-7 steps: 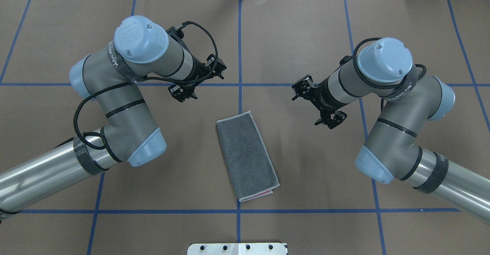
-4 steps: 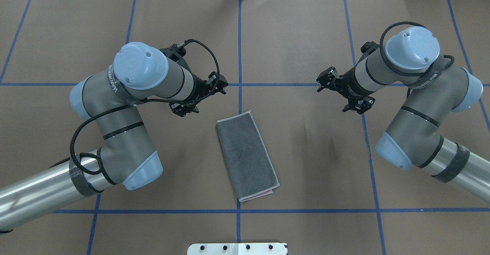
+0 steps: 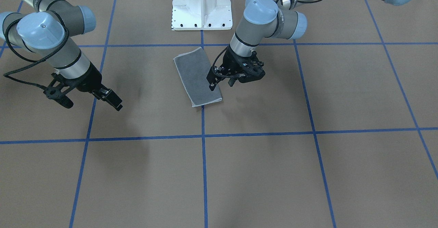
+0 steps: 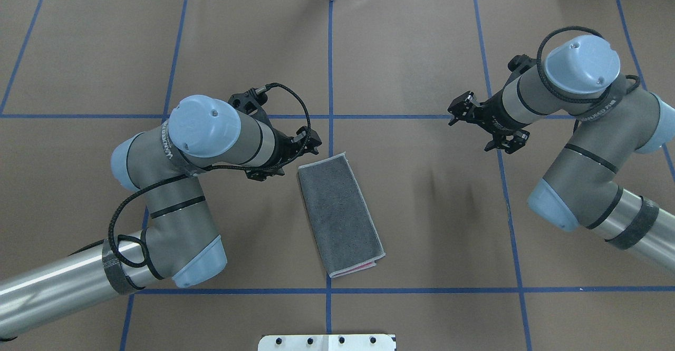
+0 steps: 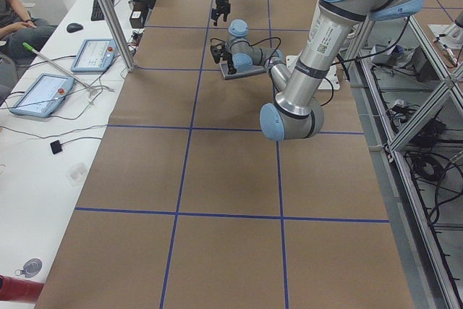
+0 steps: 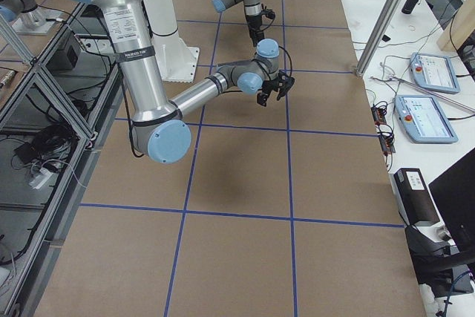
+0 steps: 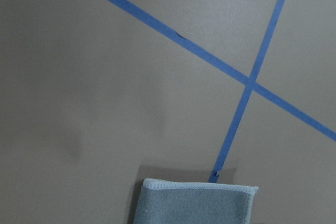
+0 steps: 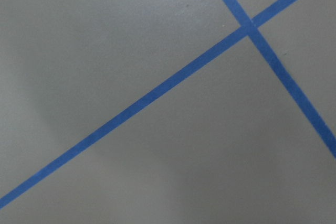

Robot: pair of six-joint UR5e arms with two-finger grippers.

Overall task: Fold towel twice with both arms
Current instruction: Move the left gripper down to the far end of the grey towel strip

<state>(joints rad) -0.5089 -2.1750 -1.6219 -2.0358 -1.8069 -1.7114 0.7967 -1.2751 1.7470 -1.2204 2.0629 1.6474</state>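
Closer to the towel (image 4: pixel 340 214) now, the left pincer (image 4: pixel 289 157) hangs released; the right pincer (image 4: pixel 482 124), released, retreated. Lone grabbing could skew folds.

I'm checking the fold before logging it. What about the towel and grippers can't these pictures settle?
- Layers of the towel: overhead, the grey top face hides all but a pink sliver at the near end.
- Contact of the left gripper: front view, it overlaps the towel's edge; touching or hovering unclear.
- Left wrist view: the bottom edge cuts off most of the towel.
- Left side view: the towel is tiny, partly behind the left arm.
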